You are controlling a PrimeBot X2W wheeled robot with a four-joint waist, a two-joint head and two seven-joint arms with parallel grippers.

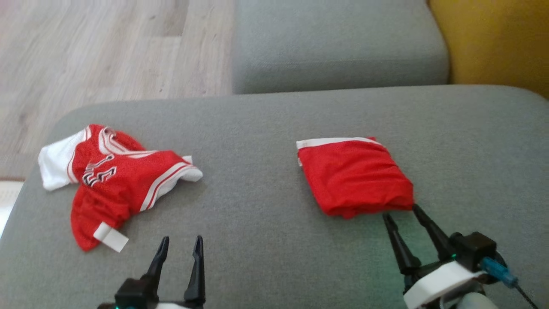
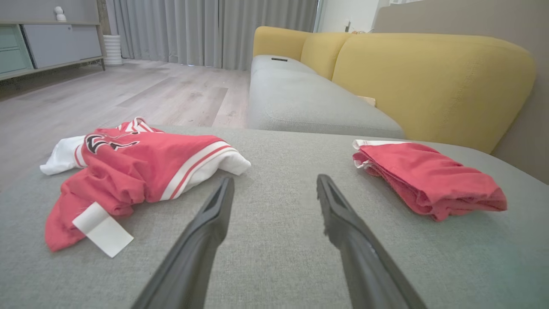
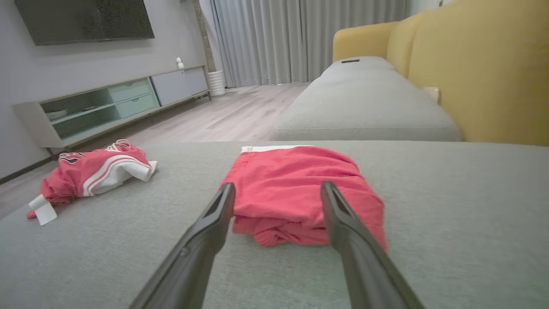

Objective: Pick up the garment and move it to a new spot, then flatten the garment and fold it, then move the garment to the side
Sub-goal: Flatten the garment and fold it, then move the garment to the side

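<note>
Garment (image 1: 354,176): folded, lies right of jersey (image 1: 120,176); looks done.
Right gripper (image 1: 402,211): spread, empty.
Left gripper (image 1: 182,238): spread, empty.
Remaining: jersey, crumpled.

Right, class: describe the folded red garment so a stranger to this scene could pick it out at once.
Start at the big grey cushion. On its right half, just beyond the right fingers, lies the folded garment. Unlike the crumpled jersey to its left, it is a neat plain red square with one white edge and no lettering.
</note>
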